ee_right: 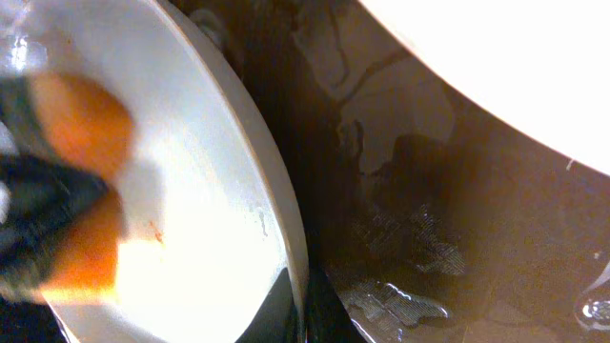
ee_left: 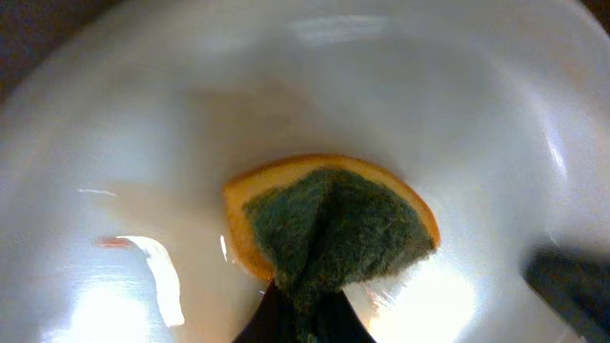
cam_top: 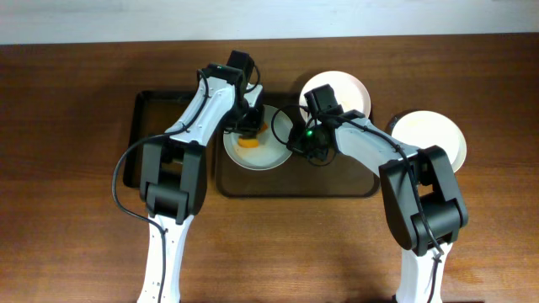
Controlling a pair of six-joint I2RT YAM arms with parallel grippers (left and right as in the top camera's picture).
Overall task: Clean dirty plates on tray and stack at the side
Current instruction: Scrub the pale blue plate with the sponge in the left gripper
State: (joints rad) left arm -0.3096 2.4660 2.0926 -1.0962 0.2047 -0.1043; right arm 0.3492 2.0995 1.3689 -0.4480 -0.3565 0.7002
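A round, shallow whitish plate (cam_top: 257, 153) lies at the left end of the large dark brown rectangular tray (cam_top: 337, 183), directly under the left tool (cam_top: 247, 128). That tool is clenched on an orange sponge with a dark green scouring face (ee_left: 334, 224). The sponge is pressed onto the plate's wet inner surface, toward its far side in the overhead view. The right tool (cam_top: 294, 139) is clamped on the same plate's right rim. In the right wrist view its fingers (ee_right: 272, 324) pinch the edge from both sides.

The left arm (cam_top: 198, 118) reaches forward and bends rightward over the tray's left edge. The right arm (cam_top: 370, 147) stretches leftward, low across the tray.

A second whitish plate (cam_top: 347, 88) sits at the far right part of the tray, apart from the first. A third whitish plate (cam_top: 434, 139) rests on the brown wooden desk (cam_top: 67, 101), just right of the tray. A narrower black tray (cam_top: 139, 126) lies left of the brown one.
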